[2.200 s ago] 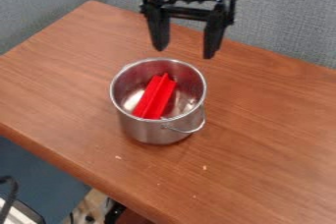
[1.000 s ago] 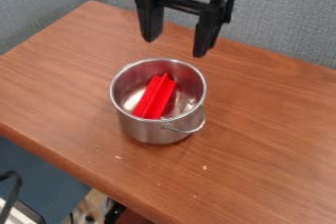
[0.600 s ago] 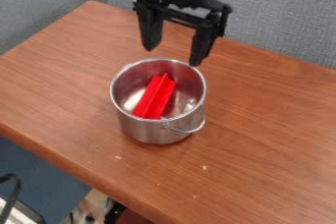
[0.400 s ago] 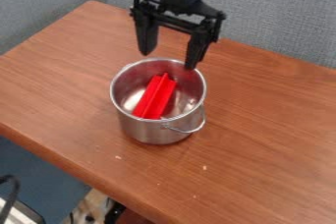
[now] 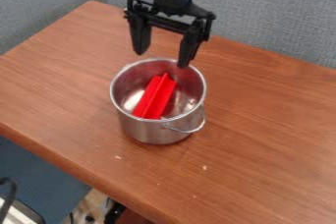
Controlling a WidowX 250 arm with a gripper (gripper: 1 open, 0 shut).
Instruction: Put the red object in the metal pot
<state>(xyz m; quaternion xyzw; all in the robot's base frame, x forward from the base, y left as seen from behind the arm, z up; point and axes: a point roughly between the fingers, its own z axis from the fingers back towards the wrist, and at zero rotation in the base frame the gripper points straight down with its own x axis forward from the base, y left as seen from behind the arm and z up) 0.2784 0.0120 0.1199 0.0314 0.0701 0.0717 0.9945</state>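
The gripper [image 5: 163, 56] has dropped lower toward the metal pot [image 5: 159, 100], jaws spread and empty; the red object [image 5: 157, 95] is already inside, so probably just back off

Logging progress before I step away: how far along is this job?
Done, by the look of it: the red object lies inside the metal pot. In hand: nothing; the claw hangs open and empty above the pot's far rim. Left: nothing visible.
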